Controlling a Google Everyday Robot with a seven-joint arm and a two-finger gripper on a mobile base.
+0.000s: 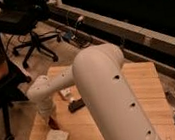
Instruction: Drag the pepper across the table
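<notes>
- Since the arm (105, 91) fills most of the view, only its lower end shows: the gripper (50, 119) points down at the left part of the table (144, 82), near the front-left corner.
- Cannot tell whether the gripper is spread or pinching, though its tip is in view.
- The pepper (53, 123), a small dark-red shape, shows right at the gripper tip on the wood. Touching or just beside: cannot tell.
- A remote (76, 105) lies just to the right of the gripper; a pale flat pad (57, 138) lies in front, near the table edge.
- Judgement: the drag step is in hand. To do it well, keep light downward contact so the pepper slides and does not roll free.
- Pull along a bare line of planks, steering clear of the remote.
- Risk: a slender, tapered pepper may pivot out from under the tip; move slowly and keep it low.
</notes>
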